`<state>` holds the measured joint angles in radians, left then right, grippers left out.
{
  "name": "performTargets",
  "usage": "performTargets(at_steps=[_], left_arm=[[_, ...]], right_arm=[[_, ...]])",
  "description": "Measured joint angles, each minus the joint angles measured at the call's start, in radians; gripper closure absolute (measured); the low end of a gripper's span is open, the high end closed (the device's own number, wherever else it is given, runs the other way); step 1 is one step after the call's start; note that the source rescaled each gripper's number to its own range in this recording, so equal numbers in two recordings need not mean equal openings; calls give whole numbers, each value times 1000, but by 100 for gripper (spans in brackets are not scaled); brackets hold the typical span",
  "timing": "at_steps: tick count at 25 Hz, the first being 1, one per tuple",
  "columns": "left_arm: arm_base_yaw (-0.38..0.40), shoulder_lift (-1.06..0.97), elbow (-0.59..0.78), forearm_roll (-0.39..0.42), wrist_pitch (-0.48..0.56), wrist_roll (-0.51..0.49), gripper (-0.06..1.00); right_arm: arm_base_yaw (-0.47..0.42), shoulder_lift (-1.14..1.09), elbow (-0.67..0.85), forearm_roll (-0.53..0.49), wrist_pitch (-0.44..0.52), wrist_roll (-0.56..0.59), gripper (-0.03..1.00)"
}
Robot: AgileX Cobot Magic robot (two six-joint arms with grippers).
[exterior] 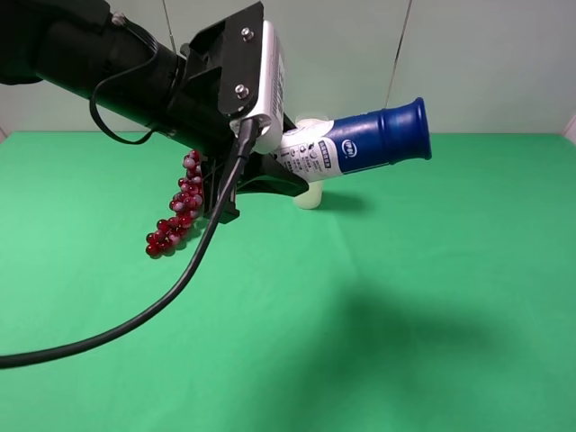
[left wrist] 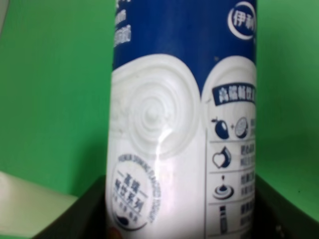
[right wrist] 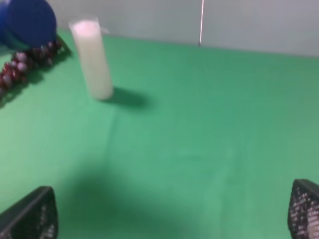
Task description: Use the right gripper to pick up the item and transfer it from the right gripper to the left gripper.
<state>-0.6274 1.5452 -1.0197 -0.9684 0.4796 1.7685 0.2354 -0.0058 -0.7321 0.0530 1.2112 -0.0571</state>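
The item (exterior: pixel 369 144), a bottle with a dark blue cap and a white printed lower body, hangs tilted above the green table, cap pointing right. My left gripper (exterior: pixel 286 166) is shut on its white end. In the left wrist view the bottle (left wrist: pixel 184 124) fills the frame between the black fingers (left wrist: pixel 84 214). The right gripper (right wrist: pixel 174 219) stands open with nothing between its fingertips (right wrist: pixel 30 214), well apart from the blue cap (right wrist: pixel 27 22). The exterior high view does not show the right arm.
A bunch of red grapes (exterior: pixel 175 211) lies on the green cloth under the left arm. A plain white candle (exterior: pixel 310 193) stands upright behind the bottle, also visible as the candle (right wrist: pixel 92 59). A thick black cable (exterior: pixel 135 315) hangs from the left arm.
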Motion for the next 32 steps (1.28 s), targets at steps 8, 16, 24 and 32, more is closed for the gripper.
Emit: performTargets(at_steps=[8, 16, 24, 32], left_arm=[[0, 0, 0, 0, 1, 0, 94], [0, 0, 0, 0, 1, 0, 94], [0, 0, 0, 0, 9, 0, 94], [0, 0, 0, 0, 12, 0, 94]], right_arm=[[0, 0, 0, -18, 7, 14, -3], [0, 0, 166, -25, 8, 32, -3], [0, 0, 187, -23, 8, 50, -3], [0, 0, 202, -36, -77, 57, -3]])
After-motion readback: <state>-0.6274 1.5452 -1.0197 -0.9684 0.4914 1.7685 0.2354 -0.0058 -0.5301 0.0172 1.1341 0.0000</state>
